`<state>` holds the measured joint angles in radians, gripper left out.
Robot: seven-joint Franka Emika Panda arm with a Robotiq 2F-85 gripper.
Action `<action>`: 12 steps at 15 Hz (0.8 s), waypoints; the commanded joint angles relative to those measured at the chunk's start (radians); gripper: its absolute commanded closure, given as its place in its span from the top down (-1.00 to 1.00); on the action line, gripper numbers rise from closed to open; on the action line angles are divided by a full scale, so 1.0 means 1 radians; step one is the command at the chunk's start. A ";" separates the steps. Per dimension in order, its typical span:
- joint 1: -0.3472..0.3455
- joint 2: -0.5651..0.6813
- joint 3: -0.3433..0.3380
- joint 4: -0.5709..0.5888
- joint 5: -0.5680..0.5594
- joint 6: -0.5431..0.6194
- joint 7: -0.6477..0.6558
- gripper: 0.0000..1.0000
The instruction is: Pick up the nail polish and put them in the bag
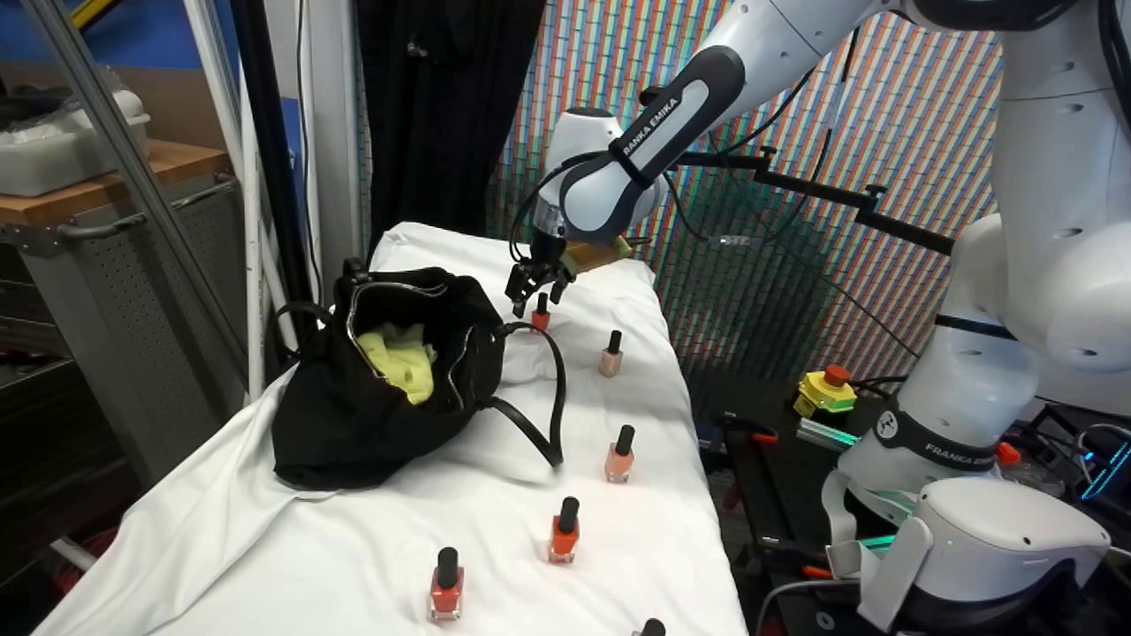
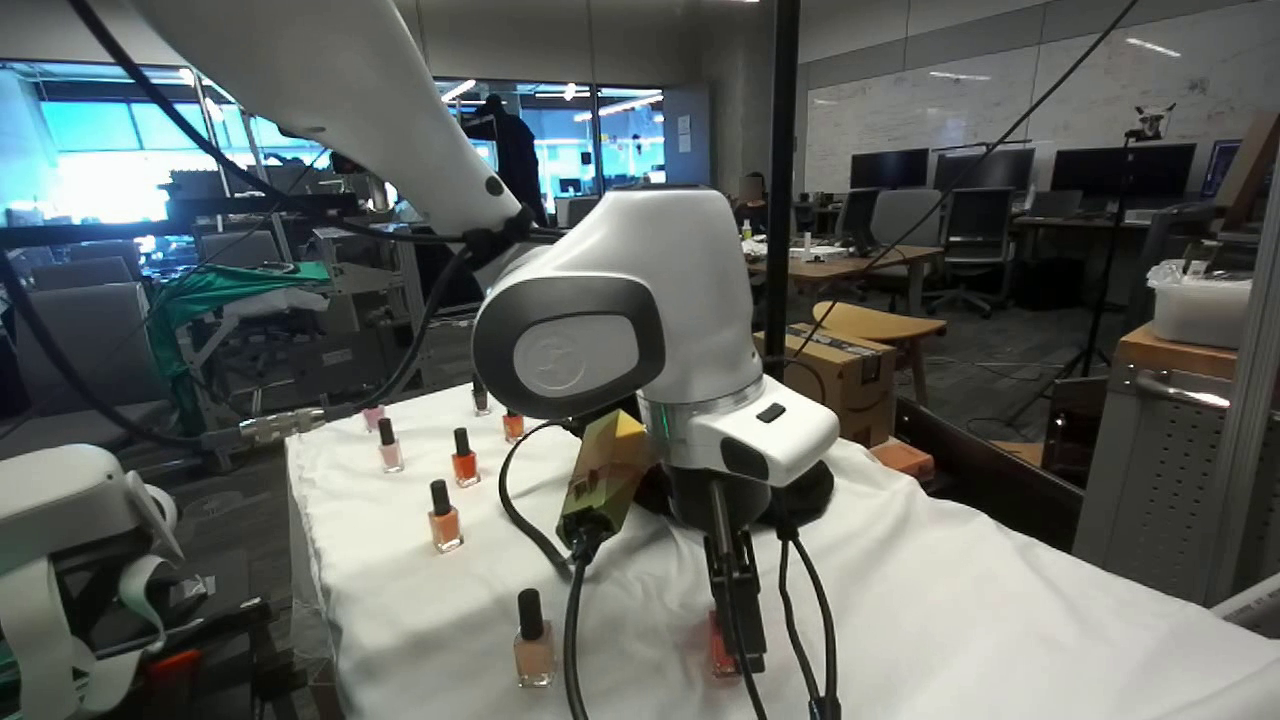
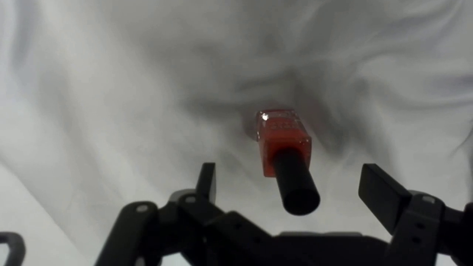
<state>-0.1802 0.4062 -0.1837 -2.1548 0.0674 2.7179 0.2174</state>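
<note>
Exterior views, raised, face opposite ways along the white-draped bench (image 1: 353, 556), sharing nail-polish bottles (image 1: 618, 463) toward one long edge; wrist view, close, looks down on a red bottle (image 3: 283, 135).

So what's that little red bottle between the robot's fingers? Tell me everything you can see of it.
It's a nail polish bottle: squarish, clear and glass-like, red inside, with a long round black cap. It stands upright on the rumpled white cloth. The open fingers are on either side; in the wrist view, neither touches it.
</note>
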 commanded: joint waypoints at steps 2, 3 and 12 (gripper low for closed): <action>0.005 0.034 -0.004 0.044 0.011 -0.010 -0.006 1.00; 0.002 0.043 -0.002 0.049 0.015 -0.012 -0.009 1.00; -0.004 0.095 0.004 0.090 0.021 -0.050 -0.012 1.00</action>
<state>-0.1804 0.4719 -0.1832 -2.1066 0.0674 2.6932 0.2170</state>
